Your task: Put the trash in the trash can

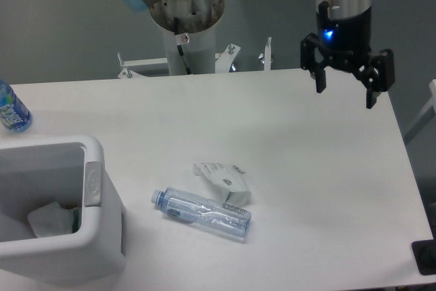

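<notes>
Gripper: we see our gripper (pixel 346 92) hanging above the far right part of the table, its two dark fingers spread apart with nothing between them. A blue light glows on the body just above the fingers.

Arm: our arm's base column (pixel 187 28) stands behind the far edge of the table, left of the gripper, with a light-blue cap on the joint above it.

Crushed bottle: we find the crushed clear bottle (pixel 201 213) lying on its side on the table, near the front and a little left of centre. Its capped neck points left toward the bin, and its body is dented in the middle. It is well apart from the gripper.

Wrapper on the table: a white printed wrapper (pixel 223 178) lies just behind the bottle's right end, touching or nearly touching it; we cannot tell which.

Trash can: the white bin (pixel 102 219) sits at the front left corner of the table, partly cut off by the picture's edge. A grey oval mark shows on its thick right rim.

Inside the bin: we see a crumpled white piece with a green bit (pixel 53 220) lying at the bottom.

Water bottle: a blue-labelled bottle (pixel 11 108) stands at the far left edge, behind the bin.

Table: the white table (pixel 306 189) carries all of these.
</notes>
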You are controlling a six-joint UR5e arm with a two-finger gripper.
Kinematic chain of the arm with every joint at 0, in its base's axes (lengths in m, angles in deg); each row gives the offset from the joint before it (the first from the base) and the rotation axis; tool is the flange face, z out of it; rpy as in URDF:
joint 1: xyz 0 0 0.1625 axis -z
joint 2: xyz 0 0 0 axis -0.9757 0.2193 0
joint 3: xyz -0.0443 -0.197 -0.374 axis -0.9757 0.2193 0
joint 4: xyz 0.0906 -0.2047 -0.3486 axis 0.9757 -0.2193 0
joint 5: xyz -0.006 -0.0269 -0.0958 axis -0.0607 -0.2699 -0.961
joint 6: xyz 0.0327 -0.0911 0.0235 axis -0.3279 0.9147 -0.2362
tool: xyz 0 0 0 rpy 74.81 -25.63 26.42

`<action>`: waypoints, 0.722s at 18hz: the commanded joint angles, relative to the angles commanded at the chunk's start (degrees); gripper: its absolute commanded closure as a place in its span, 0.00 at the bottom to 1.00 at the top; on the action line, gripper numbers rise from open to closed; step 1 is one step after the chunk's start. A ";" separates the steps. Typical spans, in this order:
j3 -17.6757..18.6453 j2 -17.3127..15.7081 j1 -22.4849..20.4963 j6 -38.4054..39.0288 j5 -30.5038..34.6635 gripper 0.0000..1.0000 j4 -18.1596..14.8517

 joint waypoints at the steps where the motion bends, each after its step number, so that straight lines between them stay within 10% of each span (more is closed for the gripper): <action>1: 0.26 -0.09 0.00 0.09 0.00 0.00 0.09; 13: 7.55 -1.93 0.61 3.23 -0.26 0.00 1.32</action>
